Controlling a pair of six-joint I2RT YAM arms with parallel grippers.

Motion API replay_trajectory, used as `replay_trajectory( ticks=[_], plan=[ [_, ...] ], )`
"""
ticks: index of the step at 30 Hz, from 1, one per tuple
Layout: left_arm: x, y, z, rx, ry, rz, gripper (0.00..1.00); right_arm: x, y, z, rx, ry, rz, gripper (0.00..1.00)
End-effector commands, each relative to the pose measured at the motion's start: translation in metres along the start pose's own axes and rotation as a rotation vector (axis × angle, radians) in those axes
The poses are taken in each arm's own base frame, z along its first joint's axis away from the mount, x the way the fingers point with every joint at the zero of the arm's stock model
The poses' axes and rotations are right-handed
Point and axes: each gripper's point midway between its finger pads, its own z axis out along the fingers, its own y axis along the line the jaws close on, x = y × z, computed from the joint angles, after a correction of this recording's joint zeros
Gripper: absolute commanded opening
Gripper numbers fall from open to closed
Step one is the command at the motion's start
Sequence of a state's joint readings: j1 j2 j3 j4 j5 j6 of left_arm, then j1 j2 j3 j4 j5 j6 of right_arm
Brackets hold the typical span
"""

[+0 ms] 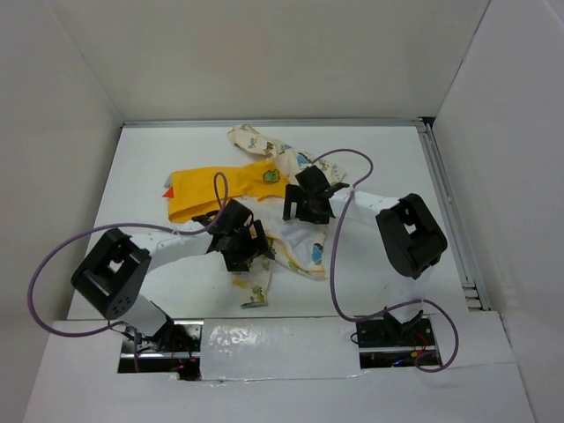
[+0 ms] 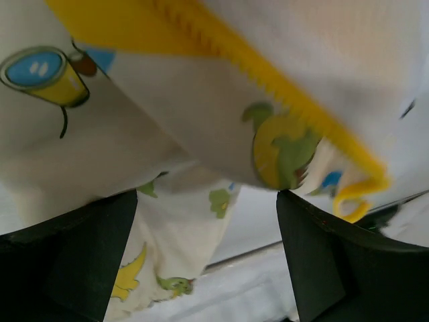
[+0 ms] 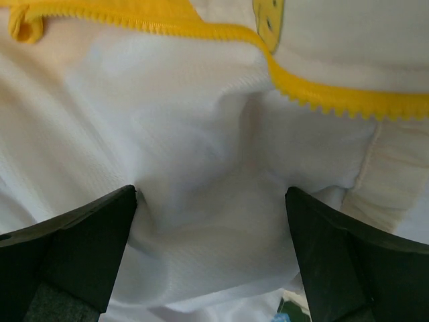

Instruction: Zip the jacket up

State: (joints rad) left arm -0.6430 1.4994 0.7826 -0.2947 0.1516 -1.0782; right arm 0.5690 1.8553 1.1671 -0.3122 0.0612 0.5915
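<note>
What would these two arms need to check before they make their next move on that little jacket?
1. Left gripper open: ok, jaws wide over the jacket.
2. Right gripper open: ok, nothing gripped.
3. Both grippers over the jacket: ok.
4. Jacket lying flat: not ok, it is bunched up.
5. Yellow zipper teeth in sight: ok, in both wrist views.
6. Zipper slider found: cannot tell; a blurred yellow loop hangs at the end of the teeth.
</note>
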Motion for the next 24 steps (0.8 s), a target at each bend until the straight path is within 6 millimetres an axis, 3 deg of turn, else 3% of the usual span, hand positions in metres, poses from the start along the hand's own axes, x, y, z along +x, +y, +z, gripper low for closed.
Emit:
replay_trajectory(
  ticks=[1,3,4,6,8,9,11,12,14,15,18,19,20,21,22,23,24],
  plan=[
    [-0.045,0.0,0.012,-0.052,-0.081,-0.119,0.99,0.052,-0.003,-0.015,-0.097,0.123,0.044,1.0],
    [-0.062,0.019,0.026,-0.1,-0.051,-0.205,0.99,0.068,-0.003,-0.025,-0.13,0.13,0.083,1.0],
    [-0.076,0.015,0.027,-0.095,-0.06,-0.213,0.99,0.074,-0.002,-0.028,-0.138,0.133,0.093,1.0],
    [-0.098,0.029,0.034,-0.115,-0.051,-0.267,0.99,0.089,0.002,-0.037,-0.151,0.14,0.094,1.0],
    [-0.131,0.025,0.034,-0.112,-0.079,-0.276,0.99,0.094,0.0,-0.043,-0.115,0.117,0.102,1.0],
    [-0.157,0.011,0.029,-0.085,-0.129,-0.267,0.99,0.111,0.006,-0.047,-0.118,0.132,0.085,1.0],
    [-0.179,0.012,0.031,-0.096,-0.131,-0.254,0.99,0.121,0.017,-0.055,-0.147,0.133,0.073,1.0],
    [-0.205,-0.007,0.022,-0.061,-0.175,-0.236,0.99,0.136,0.027,-0.061,-0.174,0.157,0.05,1.0],
    [-0.214,-0.003,0.023,-0.107,-0.157,-0.217,0.99,0.141,0.041,-0.071,-0.212,0.154,0.035,1.0],
    [-0.228,-0.013,0.013,-0.105,-0.192,-0.208,0.99,0.146,0.049,-0.077,-0.22,0.149,0.009,1.0],
    [-0.218,0.003,0.0,-0.173,-0.201,-0.225,0.99,0.125,0.055,-0.09,-0.15,0.048,-0.022,1.0],
    [-0.218,0.0,-0.022,-0.147,-0.243,-0.224,0.99,0.124,0.049,-0.095,-0.102,0.042,-0.036,1.0],
    [-0.201,0.016,-0.02,-0.168,-0.225,-0.232,0.99,0.106,0.054,-0.102,-0.078,-0.024,-0.031,1.0],
    [-0.196,0.014,-0.045,-0.13,-0.265,-0.238,0.99,0.107,0.053,-0.109,-0.049,-0.026,-0.047,1.0],
    [-0.194,0.022,-0.058,-0.118,-0.287,-0.257,0.99,0.095,0.063,-0.119,-0.067,-0.06,-0.045,1.0],
    [-0.173,0.043,-0.055,-0.144,-0.259,-0.27,0.99,0.092,0.066,-0.124,-0.06,-0.083,-0.056,1.0],
    [-0.168,0.042,-0.077,-0.106,-0.301,-0.263,0.99,0.091,0.072,-0.13,-0.067,-0.095,-0.065,1.0]
  ],
)
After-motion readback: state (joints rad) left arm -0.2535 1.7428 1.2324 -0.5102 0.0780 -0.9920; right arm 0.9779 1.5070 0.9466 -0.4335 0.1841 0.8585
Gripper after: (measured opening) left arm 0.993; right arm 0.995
